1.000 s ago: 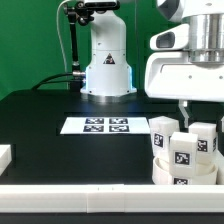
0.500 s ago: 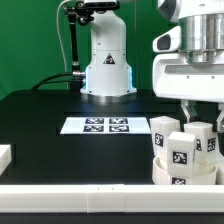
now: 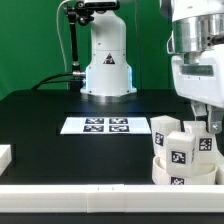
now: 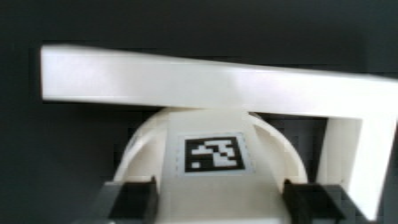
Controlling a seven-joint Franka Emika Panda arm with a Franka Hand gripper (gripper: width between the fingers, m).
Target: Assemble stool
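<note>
Here the black table (image 3: 40, 120) fills most of the scene, with the robot's white base (image 3: 107, 65) at the back and the marker board (image 3: 105, 125) lying flat near the middle. A white rail (image 3: 80, 203) runs along the front edge, and a plain white block (image 3: 5, 155) sits at the exterior view's left.

At the exterior view's right the stool (image 3: 182, 155) stands half built: the round seat disc (image 3: 185, 175) lies low, with tagged legs standing upright on it. The gripper (image 3: 214, 126) hangs over the rear leg (image 3: 203, 132). In the wrist view the two dark fingertips (image 4: 125, 200) flank a tagged leg (image 4: 205, 150), jaws half spread; whether they actually pinch it I cannot tell.

Judging by this, the step in hand is seating or screwing a leg into the seat. The next move likely calls for a firm, square hold and a straight turn about the leg's axis.

The neighbouring legs stand close beside it, crowding the fingers, and a white bracket (image 4: 196, 80) lies just beyond the leg.
</note>
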